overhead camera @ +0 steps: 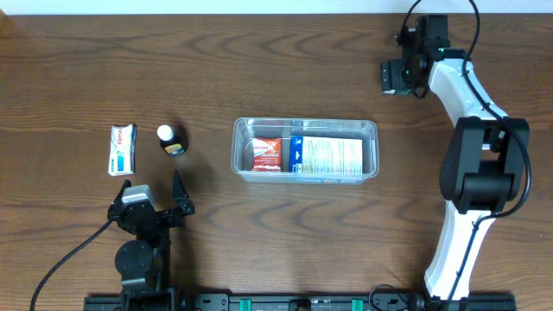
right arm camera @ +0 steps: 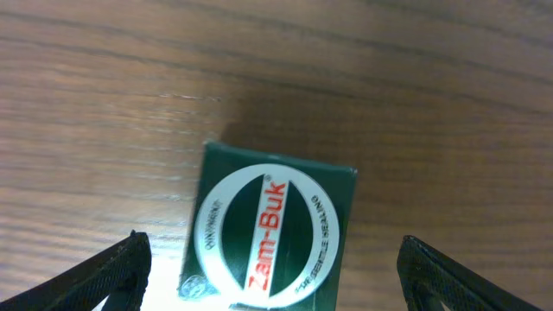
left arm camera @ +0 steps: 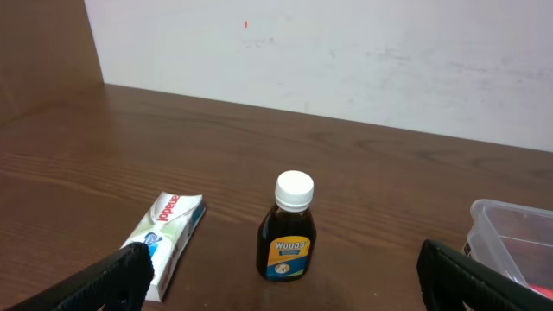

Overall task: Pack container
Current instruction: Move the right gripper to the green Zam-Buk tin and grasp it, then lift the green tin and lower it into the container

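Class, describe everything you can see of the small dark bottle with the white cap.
The bottle is small, dark brown and glossy, with a white cap and a yellow-and-blue label reading WOODS'. It stands upright and capped on the wooden table, between the Panadol box and the container, touching neither.

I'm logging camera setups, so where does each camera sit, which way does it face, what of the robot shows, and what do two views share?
Overhead: above the table, looking straight down; left arm and right arm show.
Left wrist: low, looking level across the table at the bottle; open left pincer tips frame it.
Right wrist: looking steeply down at the Zam-Buk box; open right pincer tips show.
Shared: overhead and left wrist both show bottle, Panadol box box, container.
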Motion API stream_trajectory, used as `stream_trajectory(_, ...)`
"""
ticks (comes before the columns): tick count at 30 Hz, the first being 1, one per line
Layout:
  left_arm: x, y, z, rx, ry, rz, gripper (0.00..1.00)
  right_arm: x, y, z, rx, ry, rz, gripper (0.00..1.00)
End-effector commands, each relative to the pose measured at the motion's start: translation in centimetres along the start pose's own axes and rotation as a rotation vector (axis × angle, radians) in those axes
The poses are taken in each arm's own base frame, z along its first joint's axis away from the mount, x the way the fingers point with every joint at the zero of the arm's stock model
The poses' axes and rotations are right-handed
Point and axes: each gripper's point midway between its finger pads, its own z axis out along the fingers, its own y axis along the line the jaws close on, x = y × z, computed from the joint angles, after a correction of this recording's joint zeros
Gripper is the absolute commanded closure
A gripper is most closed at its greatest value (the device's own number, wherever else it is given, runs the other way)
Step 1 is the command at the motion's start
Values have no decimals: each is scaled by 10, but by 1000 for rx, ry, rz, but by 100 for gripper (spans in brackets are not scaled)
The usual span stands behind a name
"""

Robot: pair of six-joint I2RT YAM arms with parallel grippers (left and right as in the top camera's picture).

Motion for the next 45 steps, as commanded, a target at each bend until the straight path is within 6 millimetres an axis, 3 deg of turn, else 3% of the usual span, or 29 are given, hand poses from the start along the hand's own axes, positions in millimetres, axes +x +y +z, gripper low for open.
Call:
stream_trajectory(1, 17, 6, 1, -26, 49, 16, 2, 5, -7, 16, 0, 20, -10, 12)
stream_trajectory(6, 17, 6, 1, -26, 49, 16, 2, 10, -8, 25, 0, 32, 10, 14)
stream_trajectory(10, 17, 6, 1, -26, 49, 16, 2, 11, -8, 26, 1, 31, 17, 21)
stream_trajectory(13, 17, 6, 1, -26, 49, 16, 2, 9, -9, 26, 6, 24, 27, 28)
stream_trajectory(16, 17, 5, 1, -26, 49, 16, 2, 6, -9, 24, 10, 16, 63, 43)
stream_trajectory(19, 17, 6, 1, -26, 49, 16, 2, 3, -9, 21, 10, 7, 68, 49)
stream_trajectory(25, 17, 6, 1, -26, 49, 16, 2, -11, -9, 1, 8, -35, 66, 46)
stream_trajectory(30, 17, 6, 1, -26, 49, 16, 2, -36, -2, -42, -34, -118, 78, 44)
stream_trajectory(34, 17, 6, 1, -26, 49, 16, 2, -57, 23, -89, -189, -193, 142, 44)
stream_trajectory(38, 17, 6, 1, -26, 49, 16, 2, -71, 76, -147, -525, -224, 229, 44)
stream_trajectory(41, 17, 6, 1, -26, 49, 16, 2, -70, 116, -181, -756, -175, 285, 44)
stream_trajectory(45, 17, 6, 1, -26, 49, 16, 2, -54, 164, -207, -977, -71, 253, 47)
